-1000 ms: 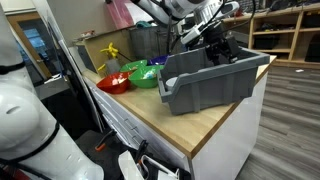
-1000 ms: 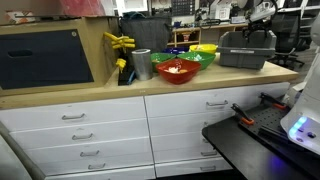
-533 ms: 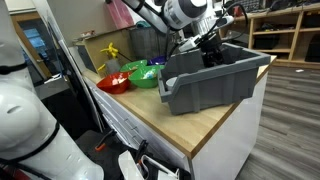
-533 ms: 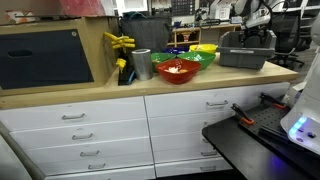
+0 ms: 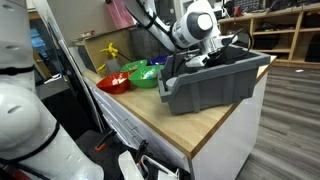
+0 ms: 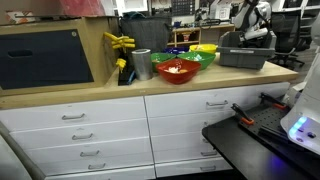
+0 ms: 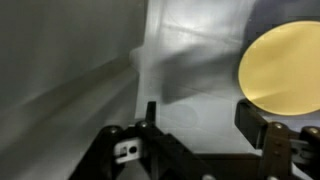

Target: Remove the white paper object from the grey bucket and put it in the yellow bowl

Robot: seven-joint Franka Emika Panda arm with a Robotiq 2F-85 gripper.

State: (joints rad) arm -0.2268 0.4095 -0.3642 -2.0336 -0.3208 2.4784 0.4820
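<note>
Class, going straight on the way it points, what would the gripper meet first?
Probably the bare inside of the grey bucket; the pale round piece sits beside the line of the gripper.

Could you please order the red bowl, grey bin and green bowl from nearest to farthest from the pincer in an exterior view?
1. Grey bin: the pincer reaches down into it.
2. Green bowl: just beside the bin.
3. Red bowl: beyond the green bowl, farthest out.
</note>
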